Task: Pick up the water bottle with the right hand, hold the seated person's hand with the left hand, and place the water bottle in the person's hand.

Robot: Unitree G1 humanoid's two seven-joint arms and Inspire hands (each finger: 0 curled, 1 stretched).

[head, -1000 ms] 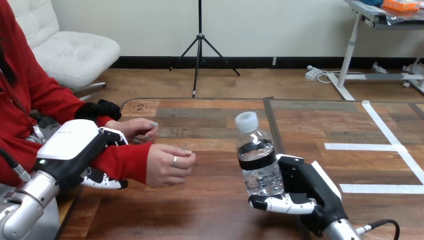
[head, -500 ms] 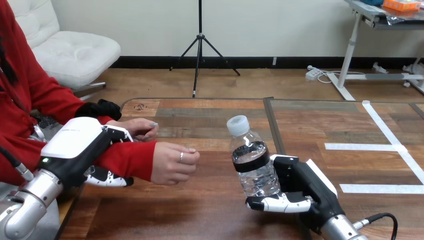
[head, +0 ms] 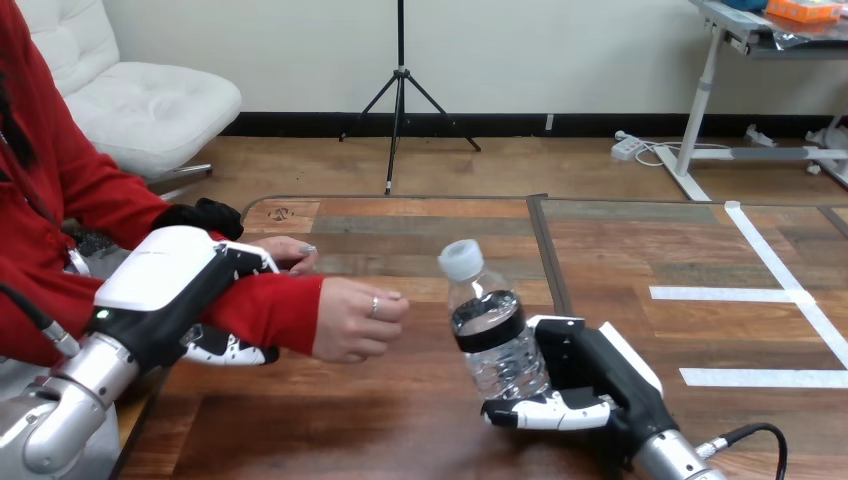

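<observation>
Head view: the water bottle (head: 492, 330) is sitting in the right hand (head: 590, 370), low at the centre of the worktop (head: 400, 430). The bottle is clear, with a white cap (head: 461, 259) and a dark label band, and it is tilting so that the cap is leaning toward the view's left. The right hand's fingers (head: 545, 408) are wrapping round the lower part of the bottle and clamping on it.

The person's hand (head: 352, 320) is lying just to the left of the bottle, loosely curled, near it but not touching it. The left hand (head: 165, 275) is gripping the red sleeve (head: 265, 310) behind that hand: its white back is lying over the forearm and its fingers (head: 228, 350) are curling round underneath. A second hand of the person (head: 285, 250) is resting on the worktop beyond the left hand.
</observation>
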